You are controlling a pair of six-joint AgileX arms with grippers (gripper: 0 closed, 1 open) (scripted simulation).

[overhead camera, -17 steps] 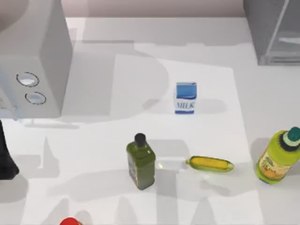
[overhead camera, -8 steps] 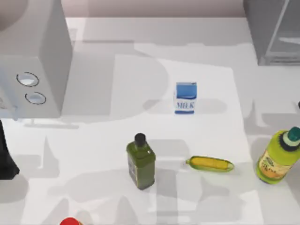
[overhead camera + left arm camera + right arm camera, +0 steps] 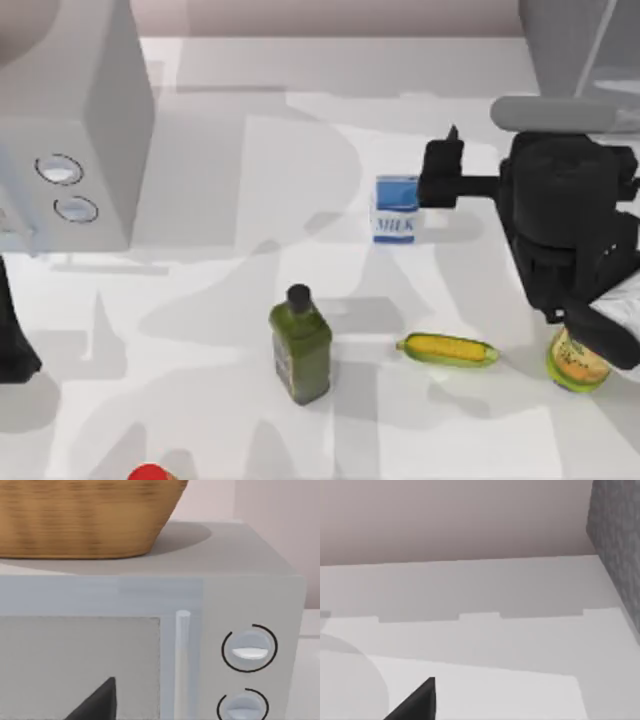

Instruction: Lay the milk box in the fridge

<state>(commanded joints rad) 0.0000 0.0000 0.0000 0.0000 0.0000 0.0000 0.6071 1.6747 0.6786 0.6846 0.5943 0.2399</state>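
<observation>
A: Largest items first. What sits at the table's (image 3: pixel 200 420) back corners?

B: Fridge (image 3: pixel 570 60) at the back right, dark grey with a thin light frame. The right wrist view catches its dark wall (image 3: pixel 617 555) at one edge. At the back left, a pale grey box with two round dials (image 3: pixel 75 130); the left wrist view faces its front (image 3: pixel 250 650), with a woven basket (image 3: pixel 85 515) resting on top.

A: Arms?

B: Right arm (image 3: pixel 565 225) is over the right half of the table, dark and bulky, covering most of the yellow-green bottle (image 3: pixel 575 360). Its right gripper (image 3: pixel 441 172) points toward the table's back, just beside the milk box, above its right edge. Cannot tell whether the claw is released or clenched. The left arm (image 3: pixel 12 330) is parked at the left edge.

A: Milk box position?

B: Milk box (image 3: pixel 395 208) stands upright on the table near the middle, blue top up, "MILK" lettering facing the front. It is outside the fridge, well apart from it.

A: Smaller objects?

B: Green bottle with a black cap (image 3: pixel 300 345) in front of the milk box, upright. A corn cob (image 3: pixel 447 349) lies flat to its right. A red object (image 3: pixel 150 472) is at the front edge, cut off.
</observation>
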